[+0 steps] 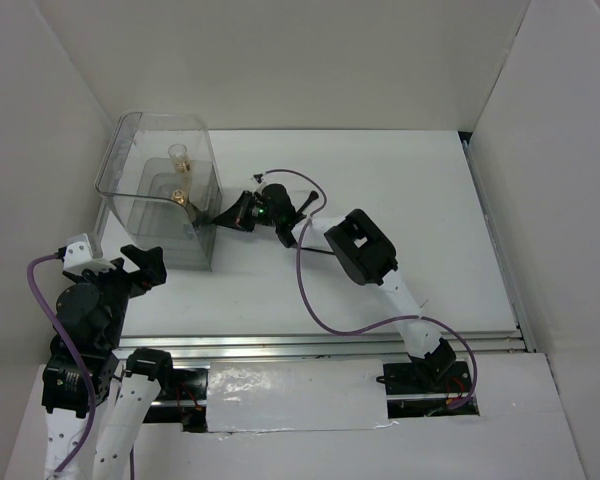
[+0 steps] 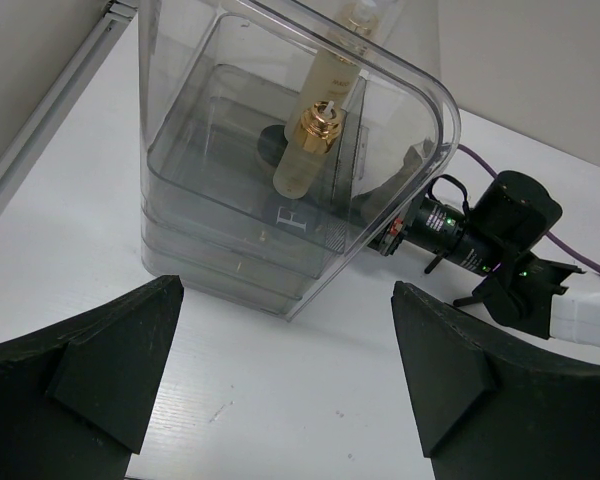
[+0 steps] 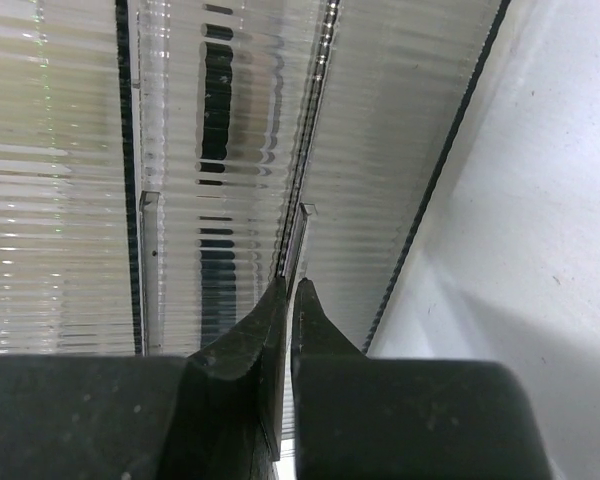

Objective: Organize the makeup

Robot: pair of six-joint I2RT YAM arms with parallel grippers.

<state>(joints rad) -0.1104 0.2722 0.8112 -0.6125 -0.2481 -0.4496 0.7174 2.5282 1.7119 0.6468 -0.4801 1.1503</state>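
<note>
Clear plastic forms the tall box that stands at the back left of the white surface, and two pieces of makeup stand inside it. The tall pale-yellow bottle is toward the far side. The short gold-capped bottle is just in front of it, nearer the arms. From the left wrist, both show through the box's wall, the gold cap in front of the taller bottle's body.

The right hand reaches in from the right and meets the box at its near right corner. Its wrist camera shows the two black fingers clenched tip to tip. A thin clear tab on the ribbed wall runs down into the seam between them, so the hand is grasping the handle of one of the box's drawers.

The left hand is released, its fingers spread wide. It is near the box's front side and apart from it, holding nothing.
</note>
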